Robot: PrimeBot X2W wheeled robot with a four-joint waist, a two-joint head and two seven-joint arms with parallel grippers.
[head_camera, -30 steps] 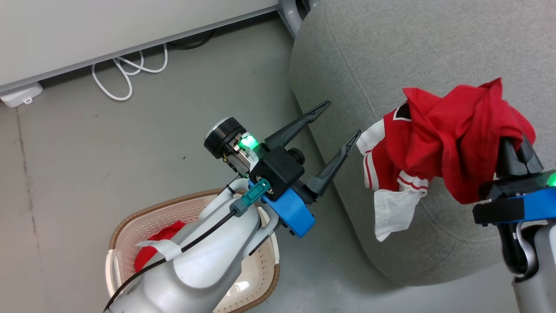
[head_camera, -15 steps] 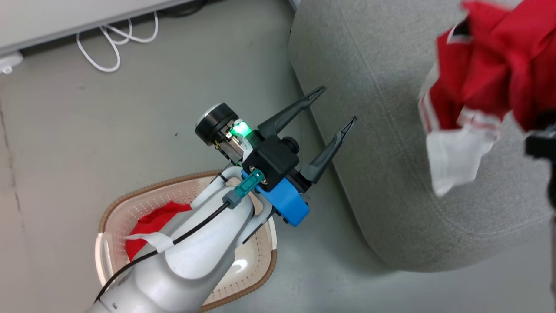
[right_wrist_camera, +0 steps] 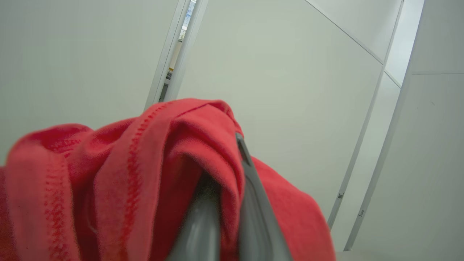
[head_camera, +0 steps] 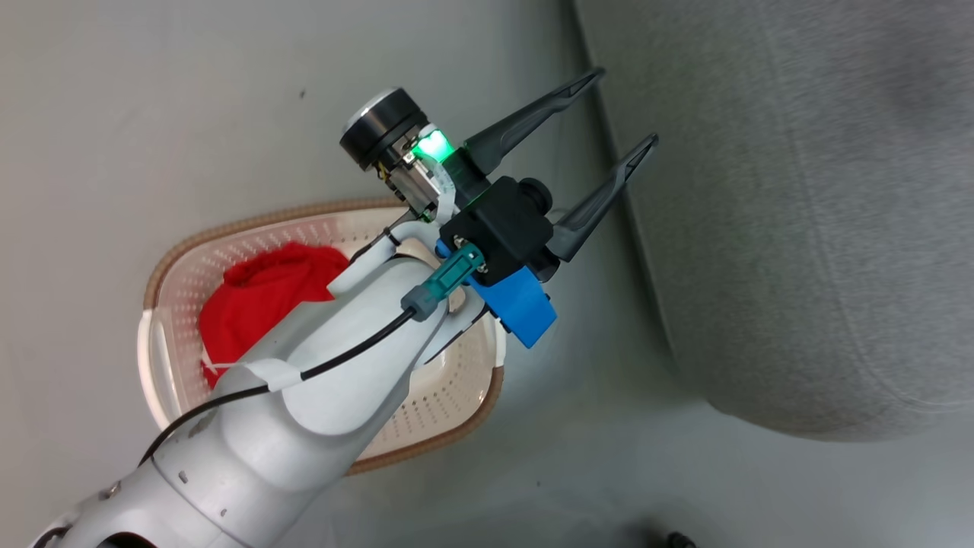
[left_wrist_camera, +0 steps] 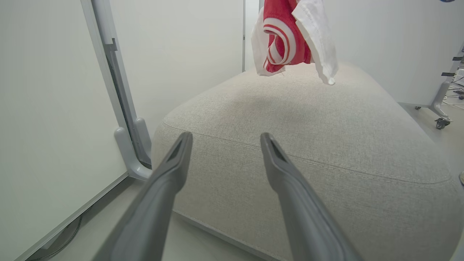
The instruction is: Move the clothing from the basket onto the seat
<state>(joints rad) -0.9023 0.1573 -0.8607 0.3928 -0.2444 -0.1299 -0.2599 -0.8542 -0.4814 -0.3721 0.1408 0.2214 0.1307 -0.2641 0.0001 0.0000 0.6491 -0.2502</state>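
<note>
Nearest, left gripper [head_camera: 628, 106] with fingers spread wide, gripping nothing, reaching past the rim of the basket [head_camera: 228, 228] toward the seat [left_wrist_camera: 308, 145]; below, one red garment [head_camera: 259, 297] bunched at the basket's left end; farther off, right gripper [right_wrist_camera: 233, 203] clamped tight on a second red garment [left_wrist_camera: 286, 40], hanging over the seat's top.

Cream-white perforated plastic laundry basket [head_camera: 228, 228] stands on the grey floor [head_camera: 152, 114], left of the light grey fabric-upholstered sofa [head_camera: 799, 228]. One bright red fabric garment [head_camera: 259, 293] lies in it, under my left forearm [head_camera: 327, 380]. My left hand [head_camera: 628, 105] hangs between basket and sofa. A second red-and-white fabric garment [left_wrist_camera: 286, 40] hangs above the sofa, clamped in my right hand [right_wrist_camera: 235, 145].
</note>
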